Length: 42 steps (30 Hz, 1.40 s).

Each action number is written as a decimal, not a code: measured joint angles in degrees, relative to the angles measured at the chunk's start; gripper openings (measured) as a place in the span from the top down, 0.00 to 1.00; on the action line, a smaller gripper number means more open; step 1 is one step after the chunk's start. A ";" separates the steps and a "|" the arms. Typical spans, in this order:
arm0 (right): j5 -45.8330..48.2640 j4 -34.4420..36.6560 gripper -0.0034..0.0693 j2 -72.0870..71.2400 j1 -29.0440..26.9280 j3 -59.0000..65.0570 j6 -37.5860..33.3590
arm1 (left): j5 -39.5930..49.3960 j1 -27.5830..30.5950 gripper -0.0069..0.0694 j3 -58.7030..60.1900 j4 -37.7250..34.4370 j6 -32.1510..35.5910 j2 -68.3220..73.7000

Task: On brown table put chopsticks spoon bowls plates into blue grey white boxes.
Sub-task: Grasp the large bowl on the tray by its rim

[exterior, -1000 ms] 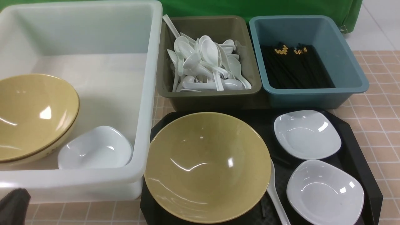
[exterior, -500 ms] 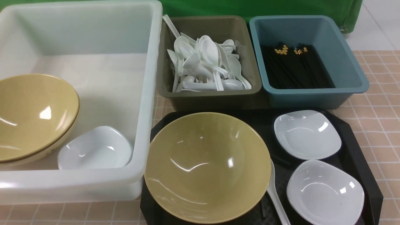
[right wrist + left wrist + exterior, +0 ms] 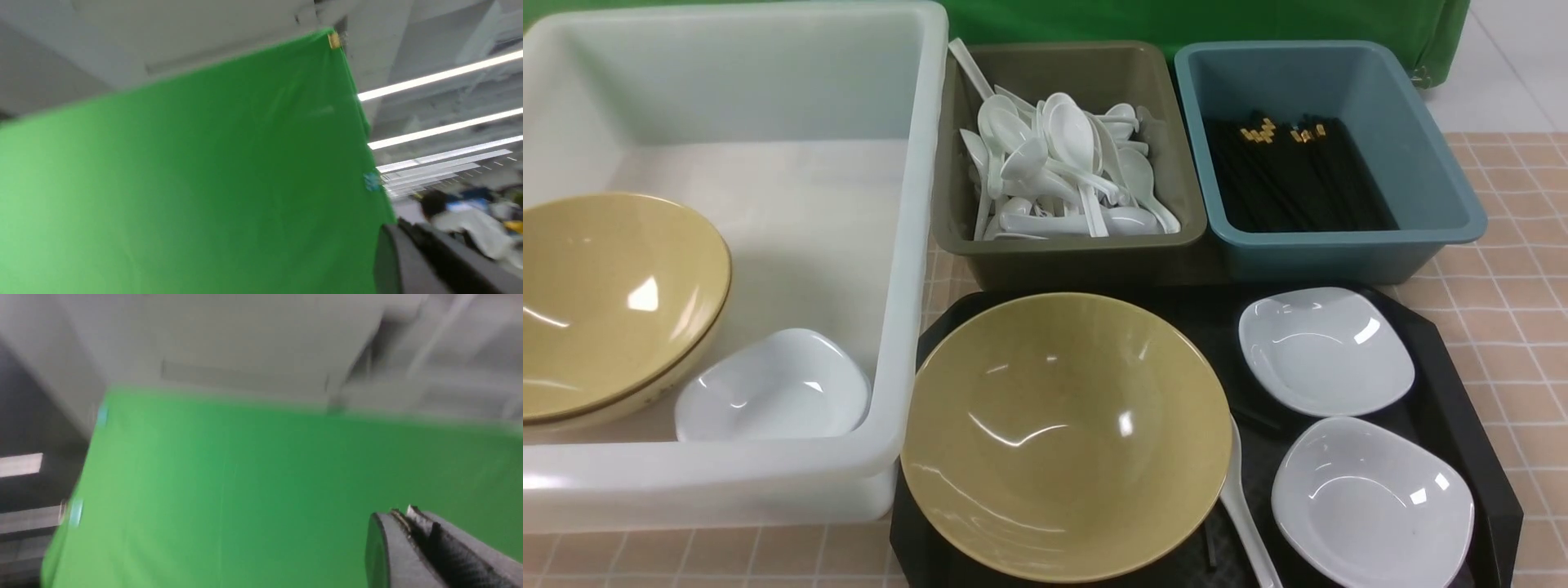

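In the front view a tan bowl (image 3: 1066, 437), two white plates (image 3: 1325, 349) (image 3: 1372, 502) and a white spoon (image 3: 1245, 518) lie on a black tray. The white box (image 3: 907, 245) holds stacked tan bowls (image 3: 613, 302) and a plate (image 3: 772, 388). The grey box (image 3: 1066, 253) holds several spoons. The blue box (image 3: 1445, 204) holds black chopsticks (image 3: 1294, 175). No gripper shows in the front view. My left gripper (image 3: 402, 514) and right gripper (image 3: 402, 226) are both shut and empty, pointing up at a green screen.
The black tray (image 3: 1462, 392) sits on the brown table (image 3: 1511, 286) in front of the grey and blue boxes. A green screen (image 3: 1176, 20) stands behind the boxes. A person (image 3: 461, 222) shows far off in the right wrist view.
A dark part of my left arm at the lower left corner of the front view has moved out of sight. The tableware has not moved.
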 joint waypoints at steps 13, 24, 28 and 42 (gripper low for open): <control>41.63 0.06 0.90 16.73 0.00 -4.05 -10.01 | 49.09 -2.23 0.90 -22.64 -19.47 12.02 38.64; 49.25 23.62 0.90 21.60 0.00 -2.35 -37.33 | 58.62 -27.90 0.90 -34.82 -32.28 24.19 63.66; 48.79 28.61 0.90 21.66 0.37 -1.93 -42.74 | 58.35 -36.26 0.90 -38.31 -21.10 17.87 70.43; 46.66 29.85 0.90 21.68 3.38 -1.86 -43.95 | 48.57 -51.67 0.90 -41.59 -7.21 12.09 91.20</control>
